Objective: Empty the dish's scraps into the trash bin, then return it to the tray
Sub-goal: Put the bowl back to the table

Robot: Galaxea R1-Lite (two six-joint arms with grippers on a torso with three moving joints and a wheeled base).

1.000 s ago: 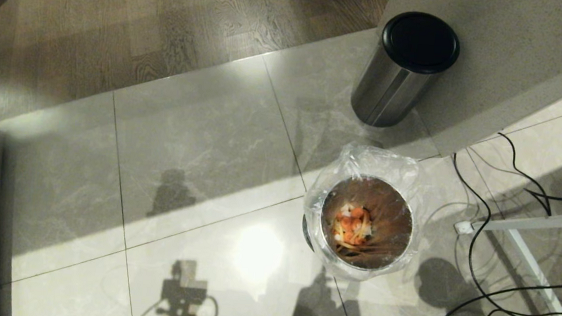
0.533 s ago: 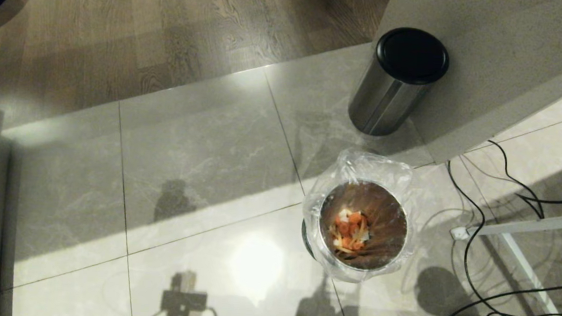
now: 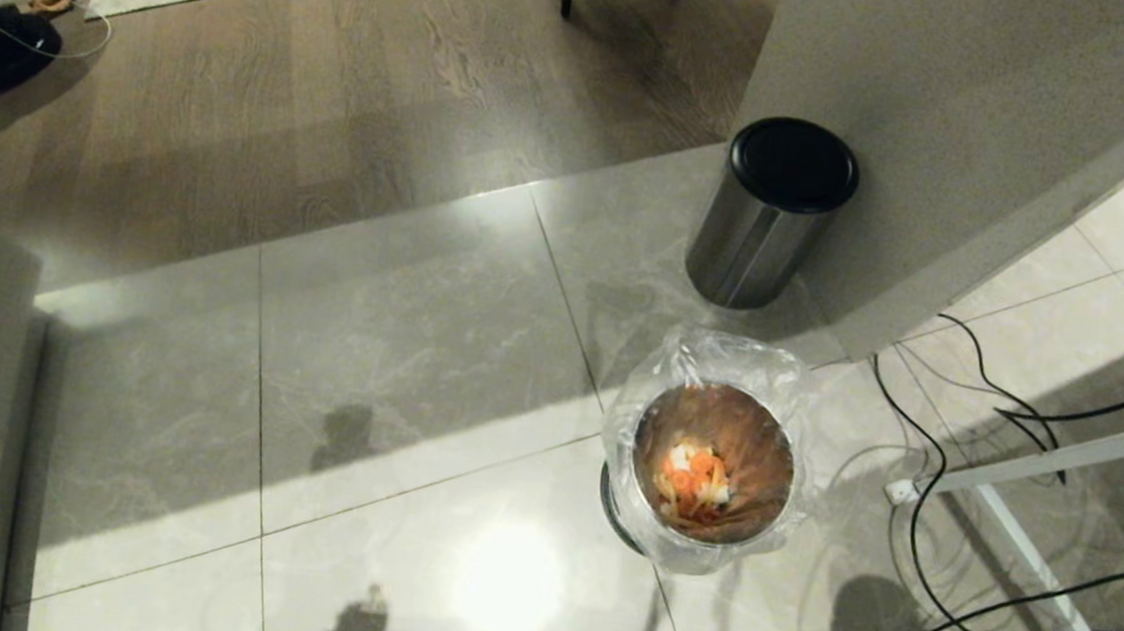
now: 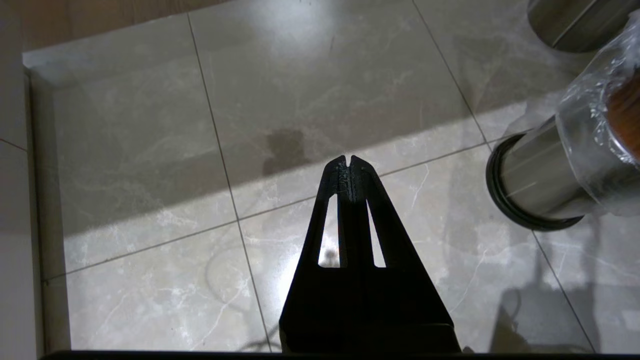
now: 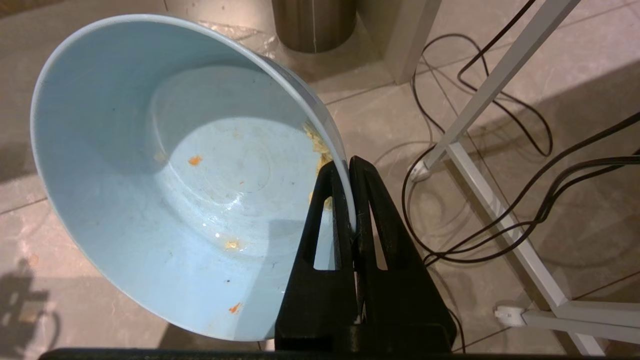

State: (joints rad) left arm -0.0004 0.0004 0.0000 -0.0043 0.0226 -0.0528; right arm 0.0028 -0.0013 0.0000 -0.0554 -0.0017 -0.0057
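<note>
The floor (image 3: 399, 343) is glossy grey marble-look tile with thin grout lines, catching a bright round glare and a broad band of light. Farther off it gives way to brown wood planks (image 3: 338, 107). A pale speckled wall or cabinet (image 3: 939, 114) rises at the far right, and a steel can (image 3: 765, 216) with a black lid stands against its corner.

Just nearer than the can is the bin (image 3: 710, 468), its rim wrapped in a crinkled clear bag, brownish inside. The scraps (image 3: 695, 476), orange with pale bits, lie at its bottom.

To the right, black cables (image 3: 951, 467) loop across the tiles around a white frame leg (image 3: 1042, 464).

The right gripper (image 5: 348, 167) is clamped on the rim of the bowl (image 5: 165, 165), which it holds tilted above the floor, with only a few orange and yellow specks left inside. A pale blue edge of the bowl shows at the head view's lower right corner.

The left gripper (image 4: 348, 161) hangs over bare tile beside the bin, fingers pressed together, holding nothing.
</note>
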